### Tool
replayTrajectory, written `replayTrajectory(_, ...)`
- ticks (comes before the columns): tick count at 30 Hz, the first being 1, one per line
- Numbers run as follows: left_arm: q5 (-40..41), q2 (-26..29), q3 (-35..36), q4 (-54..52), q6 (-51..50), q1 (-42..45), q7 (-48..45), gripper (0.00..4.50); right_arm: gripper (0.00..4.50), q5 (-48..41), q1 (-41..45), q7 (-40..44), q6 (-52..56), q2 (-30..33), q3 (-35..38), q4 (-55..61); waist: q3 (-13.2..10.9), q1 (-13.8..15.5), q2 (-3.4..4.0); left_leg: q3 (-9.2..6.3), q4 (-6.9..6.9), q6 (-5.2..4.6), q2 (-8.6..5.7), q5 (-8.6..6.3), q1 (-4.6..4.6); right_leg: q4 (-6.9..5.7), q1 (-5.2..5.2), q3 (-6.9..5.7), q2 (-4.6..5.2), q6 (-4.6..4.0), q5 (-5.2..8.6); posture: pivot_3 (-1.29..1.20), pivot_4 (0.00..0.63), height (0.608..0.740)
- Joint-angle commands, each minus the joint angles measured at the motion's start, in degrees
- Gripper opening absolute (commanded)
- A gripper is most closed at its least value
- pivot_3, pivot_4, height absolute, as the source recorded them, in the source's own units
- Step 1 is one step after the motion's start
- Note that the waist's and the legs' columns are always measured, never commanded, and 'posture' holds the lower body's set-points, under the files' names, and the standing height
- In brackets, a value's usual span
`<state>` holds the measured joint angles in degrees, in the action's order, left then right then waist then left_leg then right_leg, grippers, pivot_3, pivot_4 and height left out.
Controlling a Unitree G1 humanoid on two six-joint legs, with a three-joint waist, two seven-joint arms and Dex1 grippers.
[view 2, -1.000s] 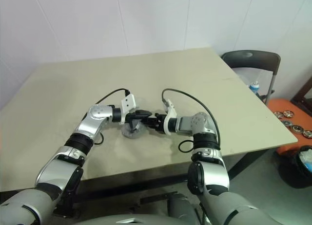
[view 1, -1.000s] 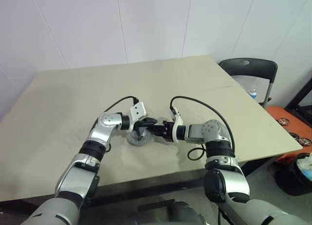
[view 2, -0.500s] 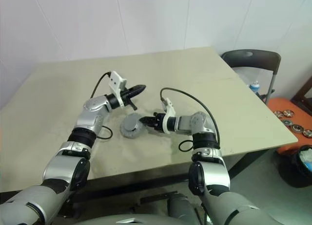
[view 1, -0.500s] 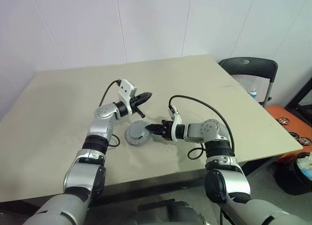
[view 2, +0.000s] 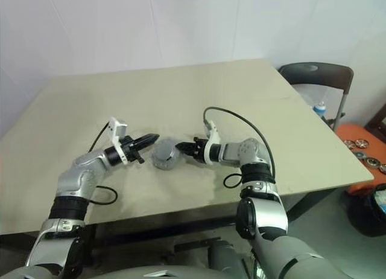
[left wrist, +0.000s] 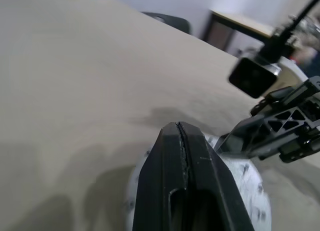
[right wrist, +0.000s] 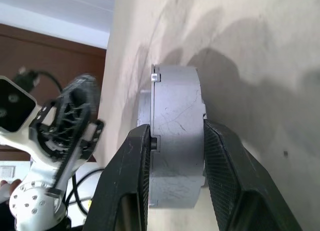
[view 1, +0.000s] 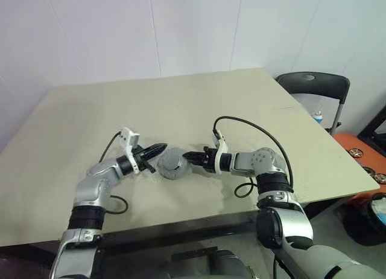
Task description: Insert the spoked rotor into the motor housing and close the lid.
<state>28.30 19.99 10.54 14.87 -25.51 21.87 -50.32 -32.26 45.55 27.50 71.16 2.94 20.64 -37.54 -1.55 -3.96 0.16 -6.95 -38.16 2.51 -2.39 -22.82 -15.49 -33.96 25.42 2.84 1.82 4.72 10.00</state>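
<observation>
The motor housing (view 1: pixel 172 164) sits on the table as a squat grey round case, its grey lid (right wrist: pixel 172 98) lying flat on top. My right gripper (view 1: pixel 189 155) is shut on the housing's side, and the right wrist view shows its fingers (right wrist: pixel 227 176) pressed against opposite faces of the case. My left gripper (view 1: pixel 160 148) is shut and empty, lying level just left of the housing with its tip close to the rim. The left wrist view shows the shut fingers (left wrist: pixel 181 156) in front of the grey case (left wrist: pixel 245 183). The spoked rotor is hidden.
The tan table (view 1: pixel 181 104) stretches wide behind and to both sides of the housing. A dark chair (view 1: pixel 313 86) stands past the table's right corner, with a small bottle (view 1: pixel 318 116) and an orange crate (view 1: pixel 362 149) beside it. Black cables loop from both wrists.
My left gripper lifted off the top of the housing, swung up and away, then came down low to the housing's left. The right gripper kept its hold.
</observation>
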Motion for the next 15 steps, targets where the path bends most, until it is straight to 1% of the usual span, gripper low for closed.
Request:
replayTrajectory(1, 6.15, 0.12, 6.0, -4.57, -3.06, -0.17, 3.25, 0.0, 1.23, -0.2, 2.26, -0.95, -4.04, 1.98, 1.61, -1.35, 0.0, 0.35, 0.0, -0.01, 0.0, 0.0, -0.01, 0.0, -0.01, 0.03, 0.0, -0.01, 0.01, 0.0, 0.0, 0.0, 0.0, 0.74)
replayTrajectory(4, 9.18, -0.42, 8.18, -6.61, -5.51, -1.22, 5.53, 0.0, 1.23, -1.0, 2.8, -1.27, -5.06, 2.3, 2.3, -2.26, 0.0, 0.66, 0.0, -0.01, 0.0, 0.0, -0.08, 0.0, -0.05, 0.09, 0.0, -0.02, 0.08, 0.0, 0.0, 0.0, 0.0, 0.74)
replayTrajectory(8, 9.87, -0.57, 7.85, -7.92, -6.02, -2.48, 6.74, 0.0, 1.23, -0.92, 2.65, -1.06, -5.47, 2.51, 1.4, -1.89, 0.0, 1.07, 0.0, 0.0, 0.0, 0.01, -0.22, 0.0, -0.08, 0.16, -0.01, -0.02, 0.11, 0.03, -0.02, 0.0, 0.0, 0.74)
replayTrajectory(11, 10.47, -0.58, 6.73, -9.28, -6.9, -3.05, 6.34, 0.0, 1.23, -0.21, 1.18, 1.16, -4.24, 3.18, -2.21, 0.8, 0.0, 1.39, 0.0, 0.02, 0.0, 0.01, -0.22, 0.0, -0.08, 0.17, -0.01, -0.02, 0.1, 0.04, -0.02, 0.0, 0.0, 0.74)
replayTrajectory(15, 10.34, -0.04, 5.92, -9.48, -6.92, -3.12, 5.84, 0.0, 1.21, 0.33, 0.16, 2.46, -3.84, 4.42, -5.19, 2.32, 0.0, 1.45, 0.0, 0.03, 0.0, 0.04, -0.24, 0.02, -0.09, 0.21, -0.02, -0.03, 0.1, 0.04, -0.02, 0.0, 0.0, 0.74)
